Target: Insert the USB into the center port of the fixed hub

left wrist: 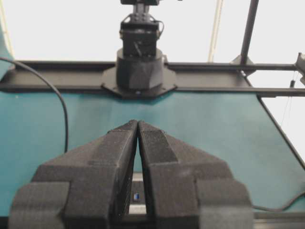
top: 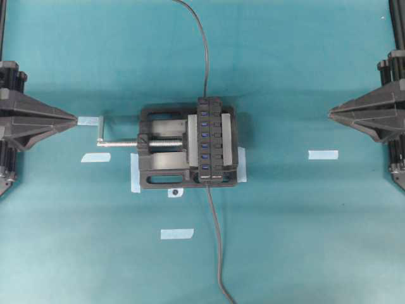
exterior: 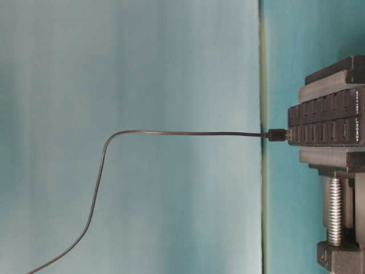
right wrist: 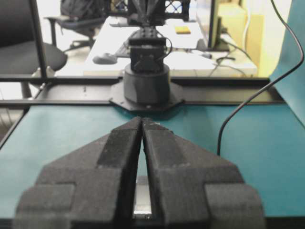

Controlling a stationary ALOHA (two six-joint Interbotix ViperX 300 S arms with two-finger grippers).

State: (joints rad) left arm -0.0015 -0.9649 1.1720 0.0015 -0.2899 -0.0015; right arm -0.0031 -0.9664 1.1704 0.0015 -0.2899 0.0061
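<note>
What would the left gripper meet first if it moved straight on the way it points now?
Probably the right arm, across the table from the left gripper, whose jaws are shut; it is high up, so it would pass above the vise.

The table cloth (top: 304,240) is teal. On it, the vise (top: 161,152) is black with a silver screw (top: 123,144). The hub (top: 210,140) is black with blue slots. Around the vise lie pale blue tape pieces (top: 323,154).
</note>
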